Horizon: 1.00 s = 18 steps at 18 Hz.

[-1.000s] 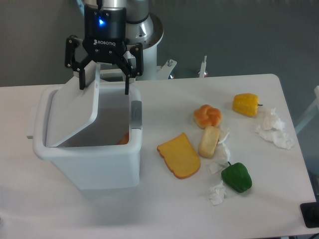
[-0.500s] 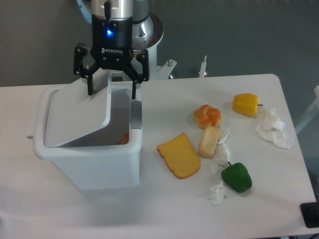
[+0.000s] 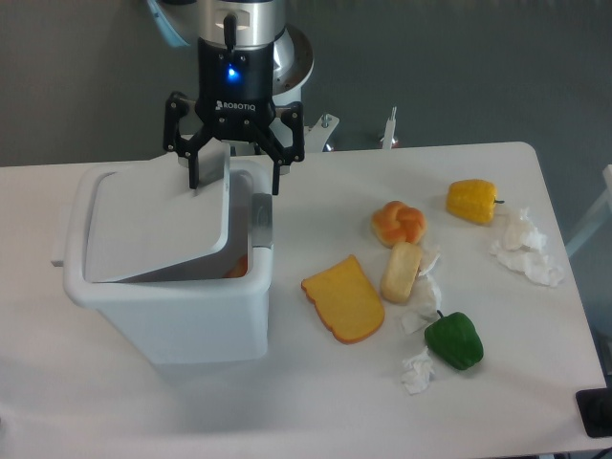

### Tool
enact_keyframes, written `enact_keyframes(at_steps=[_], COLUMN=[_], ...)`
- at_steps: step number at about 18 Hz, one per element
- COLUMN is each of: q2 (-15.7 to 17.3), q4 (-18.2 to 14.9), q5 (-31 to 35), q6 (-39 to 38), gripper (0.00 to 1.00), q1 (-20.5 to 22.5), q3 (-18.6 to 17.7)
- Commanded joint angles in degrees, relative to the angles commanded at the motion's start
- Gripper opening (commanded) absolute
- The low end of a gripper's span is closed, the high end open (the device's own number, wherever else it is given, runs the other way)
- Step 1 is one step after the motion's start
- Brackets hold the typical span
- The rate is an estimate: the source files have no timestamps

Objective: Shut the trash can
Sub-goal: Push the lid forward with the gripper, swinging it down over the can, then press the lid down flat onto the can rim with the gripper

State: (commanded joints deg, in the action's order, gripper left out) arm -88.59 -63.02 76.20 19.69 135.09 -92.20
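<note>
Arm comes in from far side, wrist tilted, blue LED lit. Gripper (image 3: 234, 179) points down at a slant, left of centre, jaws spread wide apart, nothing betw. the fingers (image 3: 195, 175).

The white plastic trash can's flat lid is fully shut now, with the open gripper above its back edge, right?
Not quite. In the camera view the white plastic trash can still has its flat lid tilted, with a gap open on the right side. The open gripper is above its back edge, as you said.
</note>
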Motion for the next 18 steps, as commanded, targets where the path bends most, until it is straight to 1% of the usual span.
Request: enact_keyframes(at_steps=[4, 11, 18], q2=[-0.4, -1.1, -1.5], q4=[-0.1, 0.0, 0.0], q5=[0.1, 0.1, 1.1], q6=[0.0, 0.1, 0.1], gripper=[1.0, 1.0, 1.0], q1=[0.2, 1.7, 1.7], q3=[-0.1, -0.1, 0.0])
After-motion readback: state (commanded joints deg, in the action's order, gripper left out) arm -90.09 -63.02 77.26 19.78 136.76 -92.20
